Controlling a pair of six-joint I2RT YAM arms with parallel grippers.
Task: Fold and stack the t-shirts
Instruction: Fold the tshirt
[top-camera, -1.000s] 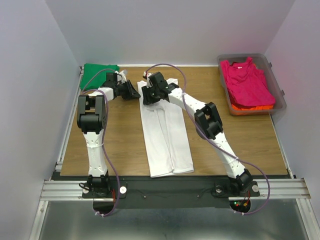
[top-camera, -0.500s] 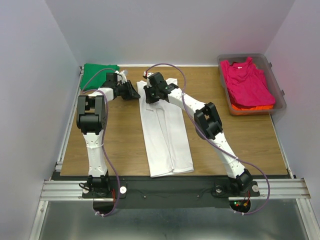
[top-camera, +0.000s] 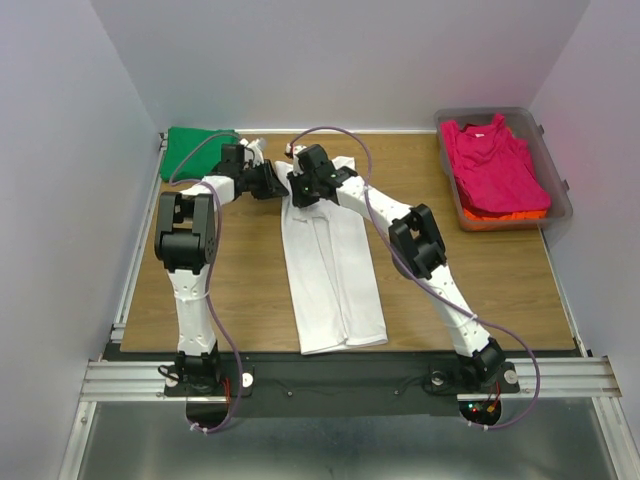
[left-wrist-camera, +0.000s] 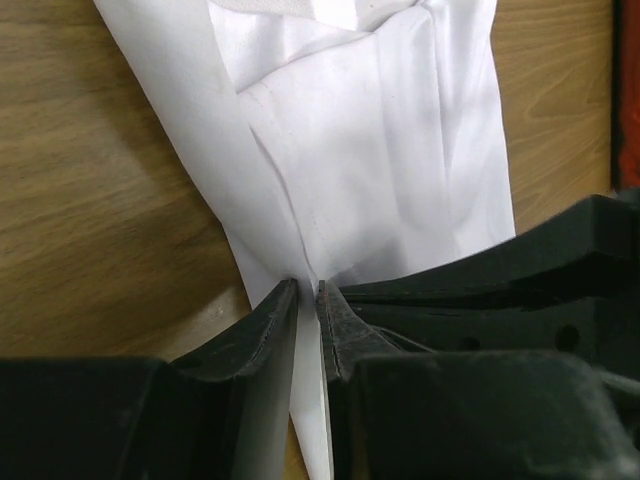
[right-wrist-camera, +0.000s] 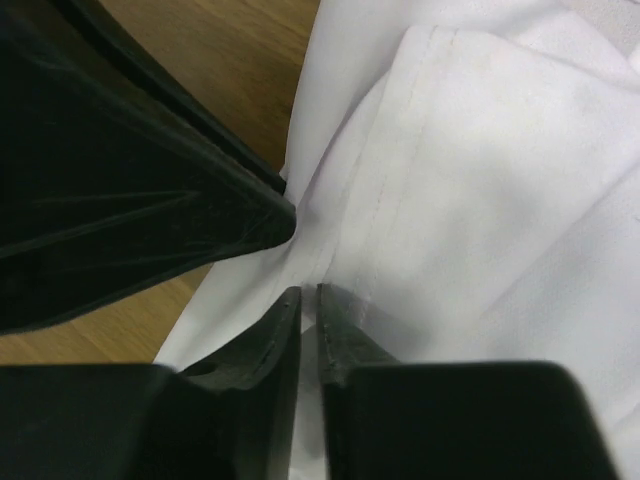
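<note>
The white t-shirt (top-camera: 335, 265) lies folded into a long strip down the middle of the table. My left gripper (top-camera: 277, 186) is shut on its far left corner; the cloth (left-wrist-camera: 360, 150) runs between the jaws in the left wrist view (left-wrist-camera: 308, 292). My right gripper (top-camera: 300, 190) is shut on the same far end just beside it, with white cloth (right-wrist-camera: 480, 190) pinched in the jaws (right-wrist-camera: 308, 292). The green t-shirt (top-camera: 195, 145) lies folded at the far left corner. The magenta-pink t-shirt (top-camera: 495, 160) lies on the orange one (top-camera: 510, 214) in the tub.
A clear plastic tub (top-camera: 556, 170) stands at the far right of the wooden table (top-camera: 240, 290). Both arms reach across the table's far middle, close together. A metal rail (top-camera: 340, 378) runs along the near edge.
My left gripper has moved right and closed in on the shirt's far left corner, next to the right gripper. The right arm has barely moved.
</note>
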